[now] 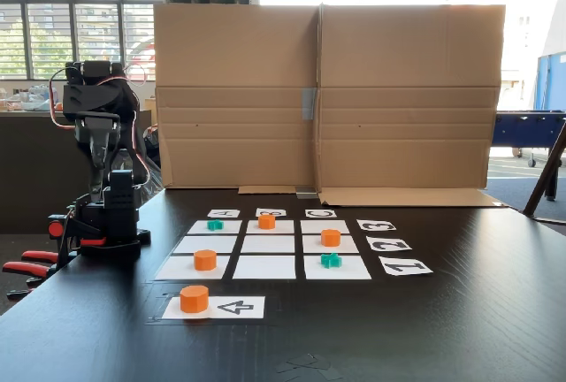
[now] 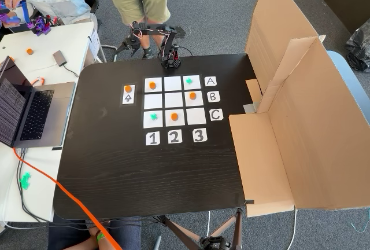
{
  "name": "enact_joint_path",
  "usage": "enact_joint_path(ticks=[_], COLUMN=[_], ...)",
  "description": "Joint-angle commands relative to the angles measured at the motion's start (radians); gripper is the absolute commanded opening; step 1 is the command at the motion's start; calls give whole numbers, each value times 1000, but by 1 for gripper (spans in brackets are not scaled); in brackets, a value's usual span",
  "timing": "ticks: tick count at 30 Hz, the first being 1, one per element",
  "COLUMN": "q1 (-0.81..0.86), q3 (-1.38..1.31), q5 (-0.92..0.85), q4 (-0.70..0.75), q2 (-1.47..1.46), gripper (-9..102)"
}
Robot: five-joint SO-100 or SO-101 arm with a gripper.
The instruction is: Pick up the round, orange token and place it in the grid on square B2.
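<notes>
The black table [image 1: 460, 311] is backed by a cardboard screen [image 1: 327, 99]. The token [image 1: 194, 298] rests on the arrow sheet [image 1: 232, 308], near of the grid [image 1: 265, 244]. Square B2 [image 1: 268, 244] is bare. The arm [image 1: 99, 161] stands folded at far left; gripper state cannot be determined.

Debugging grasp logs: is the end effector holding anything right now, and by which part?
Nothing is held. The arm sits folded at its base, away from the grid; the token to be moved rests untouched on the arrow sheet.
</notes>
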Motion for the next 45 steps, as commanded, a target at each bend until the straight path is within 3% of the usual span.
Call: enact_joint_path(ticks=[1,23,45], q1=[-32,-245,-365], q3=[-86,-403,-436], q5=[-55,-69,18], q4=[6,-32,-143], q2=[-64,-580,-828], gripper=[51,54,56])
